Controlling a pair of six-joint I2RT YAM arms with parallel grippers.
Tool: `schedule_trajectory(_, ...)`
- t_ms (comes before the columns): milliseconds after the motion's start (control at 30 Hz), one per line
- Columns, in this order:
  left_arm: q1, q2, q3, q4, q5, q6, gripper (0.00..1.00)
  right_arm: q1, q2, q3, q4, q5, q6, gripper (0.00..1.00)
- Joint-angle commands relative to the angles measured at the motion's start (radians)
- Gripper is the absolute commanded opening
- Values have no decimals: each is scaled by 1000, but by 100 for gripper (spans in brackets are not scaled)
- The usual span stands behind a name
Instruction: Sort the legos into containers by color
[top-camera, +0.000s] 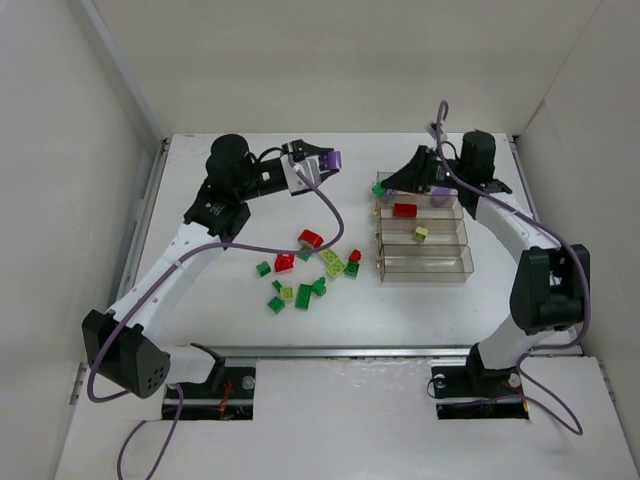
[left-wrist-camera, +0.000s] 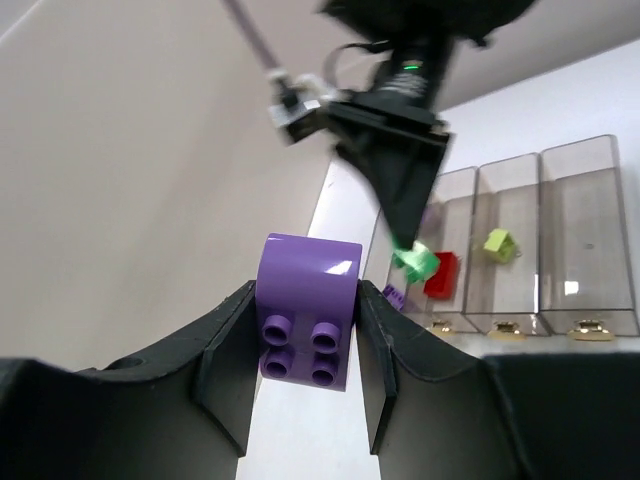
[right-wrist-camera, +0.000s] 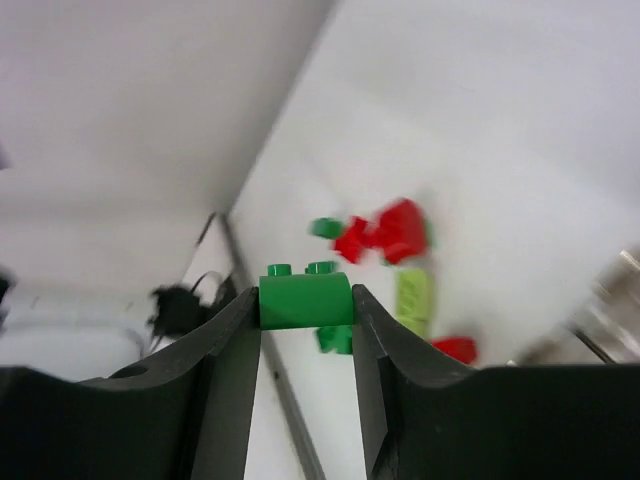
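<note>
Nearest the lens, the left claw (left-wrist-camera: 307, 300) is clamped on a purple brick (left-wrist-camera: 308, 310), studs facing the camera. In the right wrist view, the right claw (right-wrist-camera: 305, 300) pinches a dark green brick (right-wrist-camera: 305, 298) between its tips. From above, that green brick hangs at the upper-left corner of the containers (top-camera: 440, 212), by a purple brick inside them. It likely belongs in the lowest compartment (top-camera: 425, 265), which looks empty: carry it down-frame, centre it, then release low. Loose legos (top-camera: 310, 238) dot the surface (top-camera: 450, 310) mid-frame.

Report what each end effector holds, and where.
Left end effector: purple brick, pinched by its two sides. Right end effector: green brick, likewise by its sides.
</note>
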Motion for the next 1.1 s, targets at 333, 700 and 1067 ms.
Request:
schedule_trajectory(333,12,-34,-36,-19,-202,-120,0,63,-265,-149,-673,1068,-213,0)
schedule_trajectory(700,12,-6,-47,-8,-183,-152,0,81,-323,-295,-770,1183,-203,29)
schedule_trajectory(1067,12,-24,-56,-19,-119,-143,0,81,-432,-162,-675,967,-327,100)
